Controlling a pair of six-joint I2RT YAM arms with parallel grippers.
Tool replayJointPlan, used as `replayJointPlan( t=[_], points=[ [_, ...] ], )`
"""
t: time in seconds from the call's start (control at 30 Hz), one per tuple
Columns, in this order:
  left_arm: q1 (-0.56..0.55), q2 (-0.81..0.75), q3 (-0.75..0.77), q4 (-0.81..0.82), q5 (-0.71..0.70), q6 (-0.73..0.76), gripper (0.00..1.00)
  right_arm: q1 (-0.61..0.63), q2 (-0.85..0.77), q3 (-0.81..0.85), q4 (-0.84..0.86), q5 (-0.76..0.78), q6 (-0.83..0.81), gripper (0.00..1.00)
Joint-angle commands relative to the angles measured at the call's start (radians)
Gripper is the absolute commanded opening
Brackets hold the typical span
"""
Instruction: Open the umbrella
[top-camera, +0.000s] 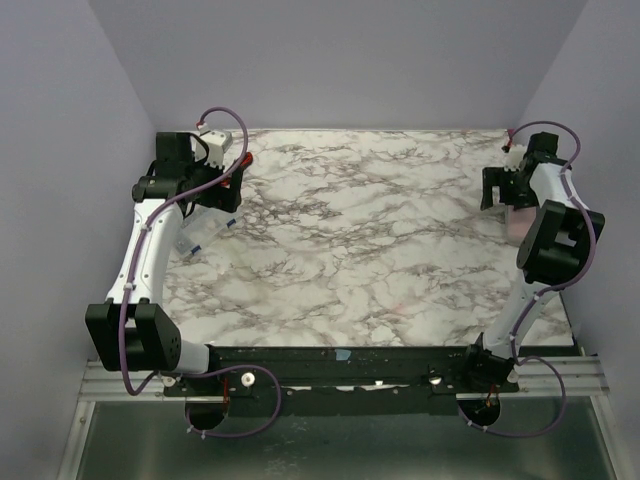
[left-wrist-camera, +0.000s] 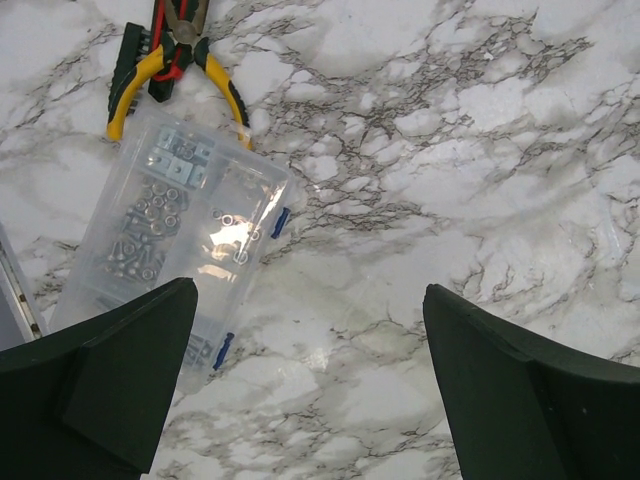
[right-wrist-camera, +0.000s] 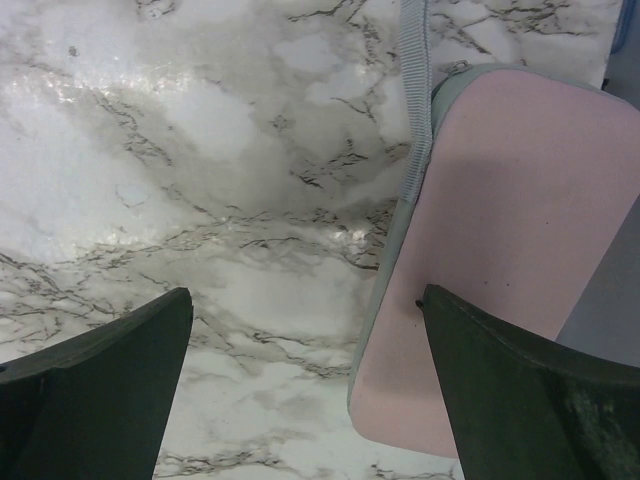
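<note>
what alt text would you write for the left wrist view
A clear plastic box of small metal nuts and screws lies on a white marble table at the left, with red-and-yellow pliers just beyond its far end. Two dark fingers stand wide apart at the bottom corners, holding nothing.

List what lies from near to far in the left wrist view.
Left gripper, open, nearest the camera → clear box of small hardware → pliers at the far edge.
</note>
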Motion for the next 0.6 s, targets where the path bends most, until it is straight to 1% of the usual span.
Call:
replayJointPlan(
  t=[0.0,0.13,0.23,0.37,0.57],
  points=[
    [-0.038,0.017,0.029,-0.029,0.037,0.011,0.99,-0.037,0.062,0.039,-0.05,0.035,-0.046,1.0],
    [-0.047,0.023,0.028,-0.035,0.035,0.025,0.99,-0.037,0.029,0.071,-0.097,-0.03,-0.072,1.0],
    [-0.055,0.029,0.025,-0.035,0.04,0.027,0.99,-0.039,-0.015,0.101,-0.115,-0.062,-0.048,1.0],
    [-0.067,0.044,0.037,-0.038,0.04,0.033,0.98,-0.057,-0.045,0.108,-0.094,-0.004,-0.018,1.0],
    [-0.097,0.084,0.091,-0.045,0.022,0.049,0.98,-0.11,-0.006,0.087,-0.061,0.073,0.023,1.0]
  ],
)
